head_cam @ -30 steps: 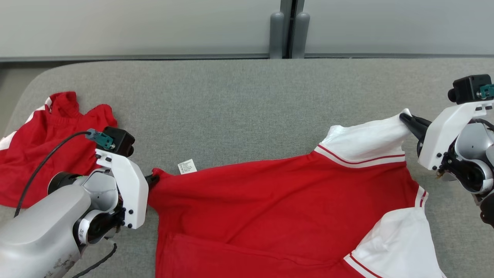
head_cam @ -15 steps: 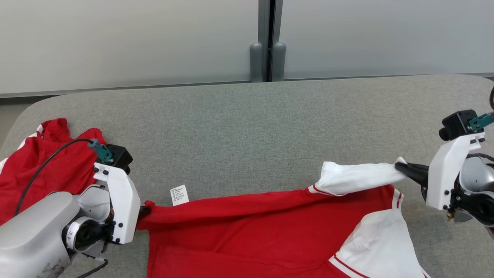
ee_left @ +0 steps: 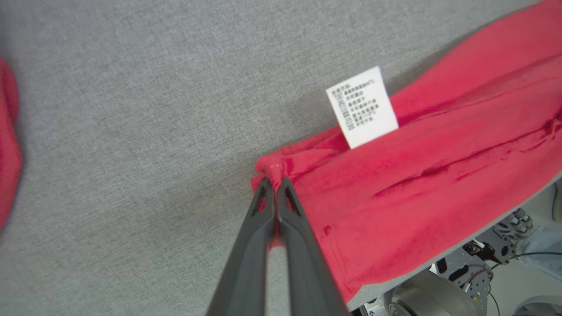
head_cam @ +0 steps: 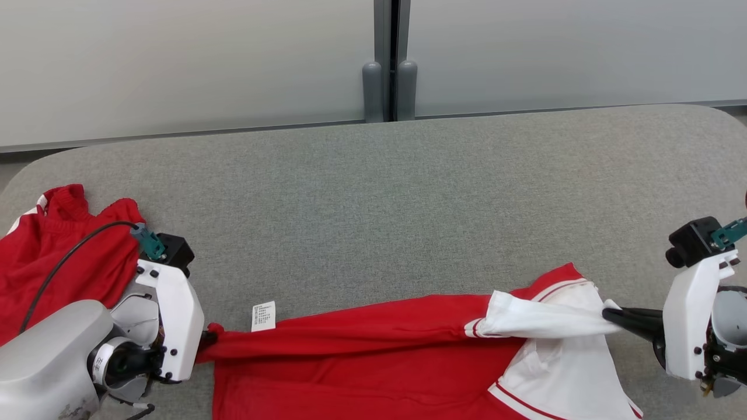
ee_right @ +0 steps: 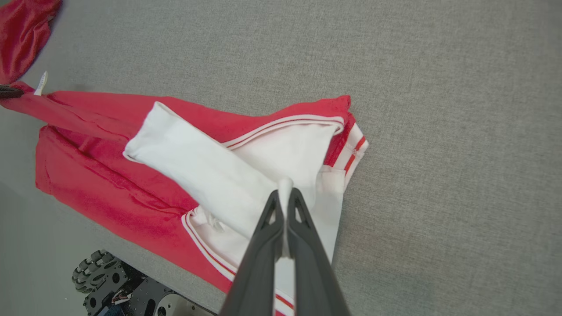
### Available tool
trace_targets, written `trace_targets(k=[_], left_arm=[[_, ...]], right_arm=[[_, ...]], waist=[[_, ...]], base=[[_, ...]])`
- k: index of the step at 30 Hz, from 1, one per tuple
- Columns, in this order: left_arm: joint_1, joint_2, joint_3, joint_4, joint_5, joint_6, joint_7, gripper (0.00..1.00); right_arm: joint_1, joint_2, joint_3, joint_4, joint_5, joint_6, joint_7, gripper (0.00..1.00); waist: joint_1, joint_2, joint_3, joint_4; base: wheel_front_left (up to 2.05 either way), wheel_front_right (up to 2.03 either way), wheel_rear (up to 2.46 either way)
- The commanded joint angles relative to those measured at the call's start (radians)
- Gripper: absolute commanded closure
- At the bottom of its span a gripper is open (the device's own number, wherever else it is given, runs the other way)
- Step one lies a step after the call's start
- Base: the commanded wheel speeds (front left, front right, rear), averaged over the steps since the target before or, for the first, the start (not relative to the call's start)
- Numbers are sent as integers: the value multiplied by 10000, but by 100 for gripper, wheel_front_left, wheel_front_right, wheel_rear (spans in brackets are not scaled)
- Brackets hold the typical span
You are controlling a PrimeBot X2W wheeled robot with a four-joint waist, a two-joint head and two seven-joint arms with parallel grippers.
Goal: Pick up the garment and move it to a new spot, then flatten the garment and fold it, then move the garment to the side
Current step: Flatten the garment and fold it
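- Head view: your garment (head_cam: 373, 344) is lying stretched along the grey table's (head_cam: 373, 204) near edge. The left gripper (head_cam: 208, 337) is pinching its red corner and the right gripper (head_cam: 610, 315) is clamping its white sleeve (head_cam: 543, 318). Another red garment (head_cam: 64, 256) is lying at far left.
- Left wrist view: the care label (ee_left: 362, 107) is showing print too small to read.
- Right wrist view: a wheel (ee_right: 94, 274) is showing below the table edge.
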Motion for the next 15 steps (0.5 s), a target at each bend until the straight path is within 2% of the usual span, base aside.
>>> trace_targets(k=[1,5,6,10,11,12,13,14,15], left_arm=[[151,62,-6,39,-128,-20,64,100],[296,232,-40,-47,-289,-16,248,100],[352,275,-49,-81,-314,-12,314,100],[424,352,-36,-191,-442,49,409,100],[456,357,-40,-199,-464,67,412,100],[508,346,-46,-201,-496,83,432,100],[549,332,-45,-208,-508,120,427,60],[549,332,-45,-208,-508,120,427,60],[592,314,-26,-204,-562,141,432,7]], right_arm=[[219,-36,-110,-121,-98,2,153,100],[638,159,-458,-409,-376,4,523,99],[751,210,-540,-428,-439,2,632,91],[1173,413,-908,-578,-703,2,1082,87],[1277,466,-987,-610,-773,4,1235,82],[1372,514,-1063,-648,-843,2,1365,61],[1445,579,-1146,-677,-918,2,1488,14],[1445,579,-1146,-677,-918,2,1488,14],[1526,655,-1230,-696,-957,4,1602,0]], waist=[[0,0,15,-43],[0,0,61,-127],[0,0,69,-129],[0,0,84,-106],[0,0,87,-98],[0,0,88,-94],[0,0,89,-91],[0,0,89,-91],[0,0,90,-85]], base=[[0,0,0],[0,0,0],[0,0,0],[0,0,0],[0,0,0],[0,0,0],[0,0,0],[0,0,0],[0,0,0]])
